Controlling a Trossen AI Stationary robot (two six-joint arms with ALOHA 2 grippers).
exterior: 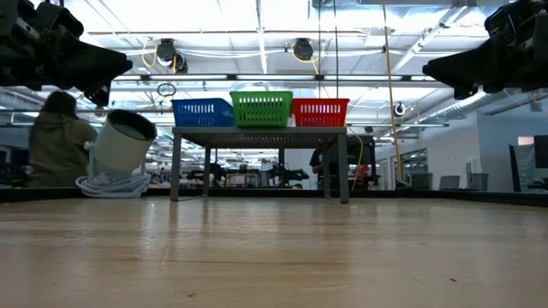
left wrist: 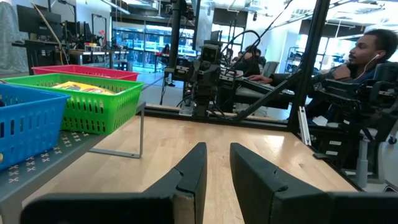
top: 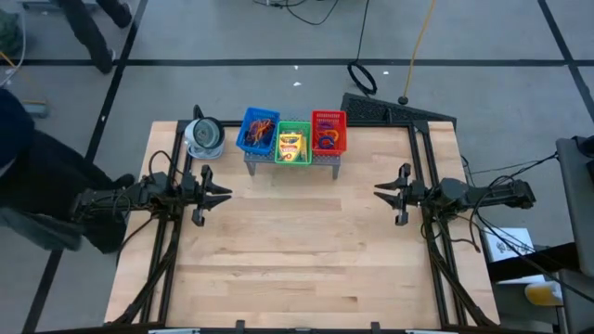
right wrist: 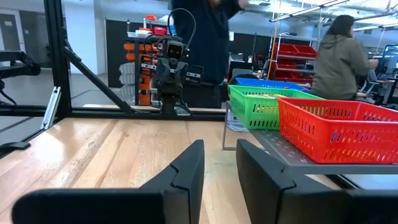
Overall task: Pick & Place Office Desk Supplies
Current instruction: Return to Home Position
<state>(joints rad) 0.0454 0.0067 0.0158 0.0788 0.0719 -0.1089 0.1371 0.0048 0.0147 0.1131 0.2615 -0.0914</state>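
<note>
Three small plastic mesh baskets, blue [top: 243,139], green [top: 293,125] and red [top: 329,115], stand side by side on the grey perforated metal shelf [exterior: 257,131] at the table's far edge, apparently sorted by kind; a yellow crayon box [top: 290,147] lies in the green one, coloured rubber-band loops [top: 260,132] in the others; the left gripper [top: 223,194] and right gripper [top: 380,189] hover at opposite sides, fingers spread and empty, well apart from the supplies, seemingly parked.

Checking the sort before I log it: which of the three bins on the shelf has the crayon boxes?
The green bin, the middle one, holds the crayon boxes; the blue bin and red bin flank it.
</note>
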